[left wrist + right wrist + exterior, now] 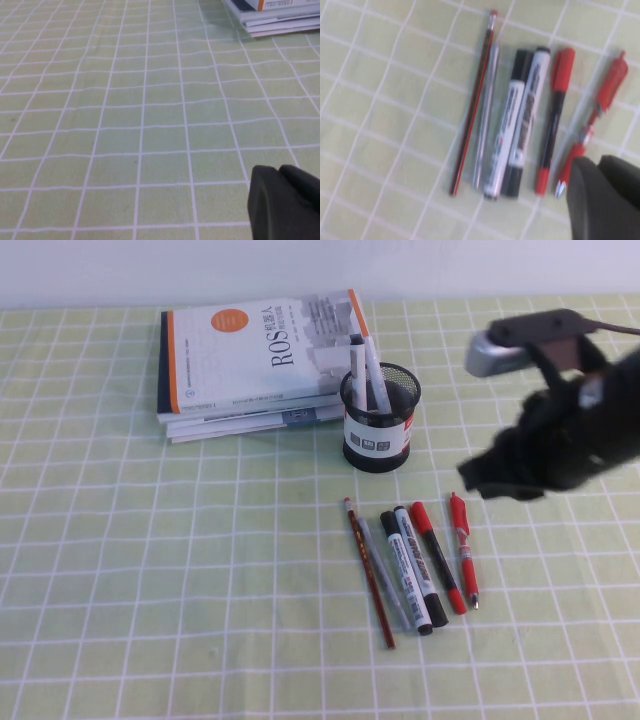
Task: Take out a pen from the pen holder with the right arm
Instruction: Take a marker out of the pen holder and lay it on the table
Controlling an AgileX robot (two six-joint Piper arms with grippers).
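Note:
The black mesh pen holder (380, 418) stands in front of the books with two white pens (366, 370) upright in it. My right gripper (478, 483) hangs to the holder's right, above the table, shut with nothing in it; in the right wrist view the right gripper (600, 172) sits just past the tip of a red pen (602, 100). Below the holder lies a row: red pencil (369, 570), silver pen (385, 575), two black-and-white markers (412, 568), red-and-black marker (438, 555), red pen (464, 545). My left gripper (280, 175) is shut over bare cloth.
A stack of books (260, 355) lies behind and to the left of the holder; its edge (275, 17) shows in the left wrist view. A green checked cloth (150, 570) covers the table.

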